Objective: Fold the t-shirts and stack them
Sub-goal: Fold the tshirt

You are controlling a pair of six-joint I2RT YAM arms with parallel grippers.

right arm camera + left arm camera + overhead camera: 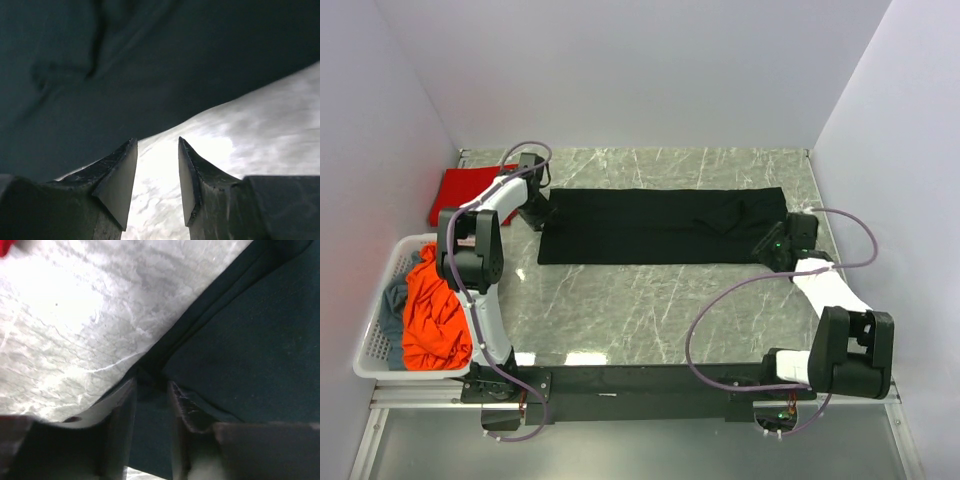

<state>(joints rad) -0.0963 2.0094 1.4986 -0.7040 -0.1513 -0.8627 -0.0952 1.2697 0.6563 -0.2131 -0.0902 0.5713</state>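
Note:
A large black t-shirt (pixel 660 225) lies folded into a long strip across the middle of the table. My left gripper (pixel 536 208) is at the strip's left end. In the left wrist view the left gripper (pixel 151 383) is part open at the edge of the black t-shirt (pixel 250 340), with cloth showing between its fingers. My right gripper (pixel 768 247) is at the strip's near right corner. In the right wrist view the right gripper (pixel 157 141) is open with bare table between its fingers, just short of the black t-shirt (pixel 150 60). A bright red t-shirt (pixel 468 188) lies at the back left.
A white perforated basket (pixel 382 300) stands at the left edge. It holds an orange-red t-shirt (pixel 432 315) and a grey-blue t-shirt (pixel 392 300). The marble table (pixel 650 310) is walled by white panels. A black rail (pixel 640 385) carries the arm bases.

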